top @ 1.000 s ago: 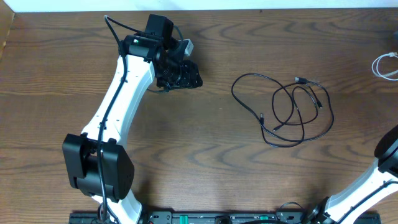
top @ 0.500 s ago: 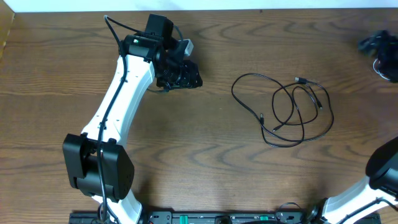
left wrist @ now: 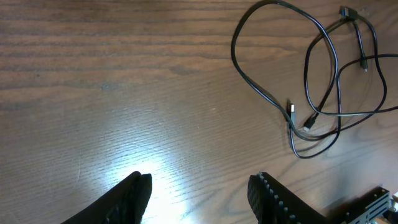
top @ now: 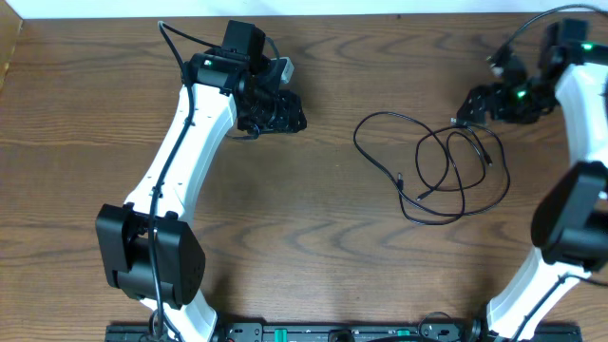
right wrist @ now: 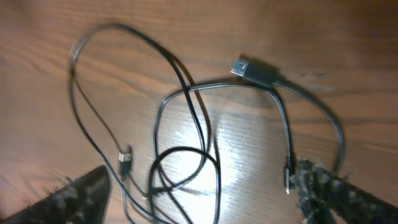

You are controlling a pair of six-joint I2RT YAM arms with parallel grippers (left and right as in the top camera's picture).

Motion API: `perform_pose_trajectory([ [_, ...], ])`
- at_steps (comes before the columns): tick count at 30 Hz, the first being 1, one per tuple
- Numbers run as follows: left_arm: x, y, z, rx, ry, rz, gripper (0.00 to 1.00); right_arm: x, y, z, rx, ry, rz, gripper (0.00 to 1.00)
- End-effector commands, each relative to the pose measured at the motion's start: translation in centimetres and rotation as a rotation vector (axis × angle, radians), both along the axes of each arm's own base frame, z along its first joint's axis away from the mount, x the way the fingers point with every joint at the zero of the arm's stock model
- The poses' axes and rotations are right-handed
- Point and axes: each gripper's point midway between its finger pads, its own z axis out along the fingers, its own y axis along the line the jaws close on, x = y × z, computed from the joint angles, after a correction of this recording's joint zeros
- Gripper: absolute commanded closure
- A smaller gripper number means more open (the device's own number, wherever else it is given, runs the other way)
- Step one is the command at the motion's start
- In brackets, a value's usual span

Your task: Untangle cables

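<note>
A tangle of thin dark cables [top: 439, 163] lies in loose overlapping loops on the wooden table, right of centre. It also shows in the left wrist view [left wrist: 317, 81] and the right wrist view [right wrist: 186, 124], where a plug end [right wrist: 254, 70] points up-left. No white cable is in view. My right gripper [top: 475, 103] is open and empty, hovering over the tangle's upper right edge; in its wrist view the gripper [right wrist: 205, 196] straddles the loops. My left gripper [top: 277, 114] is open and empty, well left of the cables; in the left wrist view [left wrist: 200, 190] only bare wood lies between its fingers.
The table's far edge [top: 380, 11] runs along the top. The left arm's base [top: 234, 332] stands at the near left. A black rail [top: 332, 332] runs along the near edge. The right arm [top: 570, 190] stretches along the right side.
My right arm has swung in from the right edge and its gripper now hovers over the cable tangle's upper right. The white cable at the right edge is no longer visible. The left arm has not moved.
</note>
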Motion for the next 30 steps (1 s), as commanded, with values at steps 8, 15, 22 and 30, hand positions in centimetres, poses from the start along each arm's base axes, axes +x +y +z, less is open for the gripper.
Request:
perform_pose_trajectory([
  [8, 0.0, 0.2, 0.3, 0.013, -0.022, -0.013, 0.44, -2.9, 4.3, -2.2, 0.051, 0.105, 0.246, 0.20],
  [15, 0.0, 0.2, 0.3, 0.013, -0.022, -0.013, 0.44, -4.4, 4.7, -2.4, 0.059, 0.185, 0.224, 0.52],
  [22, 0.1, 0.1, 0.4, 0.012, -0.026, -0.013, 0.44, -6.0, 3.7, -5.1, 0.002, 0.308, 0.070, 0.99],
  [30, 0.2, 0.1, 0.4, 0.010, -0.033, -0.013, 0.44, -3.7, 5.8, 3.8, 0.119, 0.154, 0.005, 0.99],
])
